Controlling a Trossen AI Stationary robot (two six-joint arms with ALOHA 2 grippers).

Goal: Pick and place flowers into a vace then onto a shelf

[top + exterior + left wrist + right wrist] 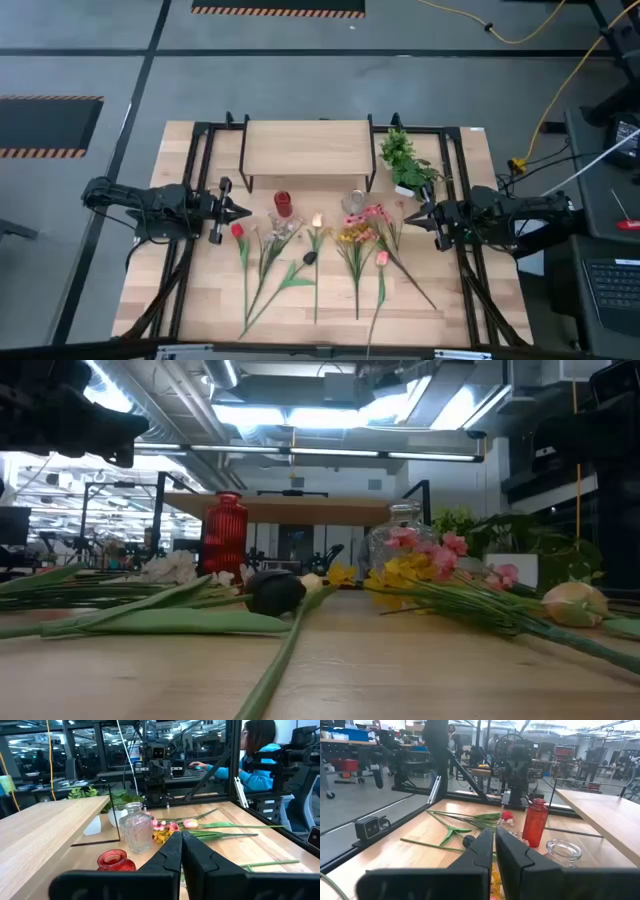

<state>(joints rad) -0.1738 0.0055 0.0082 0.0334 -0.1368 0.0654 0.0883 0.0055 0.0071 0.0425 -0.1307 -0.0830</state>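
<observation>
The flowers (330,250) lie loose on the worktop (200,290), stems running toward the near edge and blooms pointing toward the shelf. From left to right in the high view: a red bloom (238,230), a white bloom (317,221), a yellow and pink cluster (362,225), and a peach bud (381,258). In the low view, a dark dried bloom (274,592) rests among broad green leaves, with the peach bud (572,602) at the right.

Just beyond the blooms, two vases stand upright on the worktop in front of the shelf: a red ribbed vase (283,203) and a clear glass vase (353,202). Both are apart from each other, and no stem is seated in either.

The left end effector (243,212) hovers at the left of the flower row, level with the red vase, fingers closed together and gripping nothing. The right end effector (409,213) hovers at the right of the row, near the pink blooms, fingers likewise closed and gripping nothing.

The shelf (308,148) stands at the far side of the worktop, its board bare. A leafy plant in a white pot (404,165) sits just beside its right end.

Beyond the worktop, the left wrist view shows a person in a blue top (257,762) seated at a desk.
</observation>
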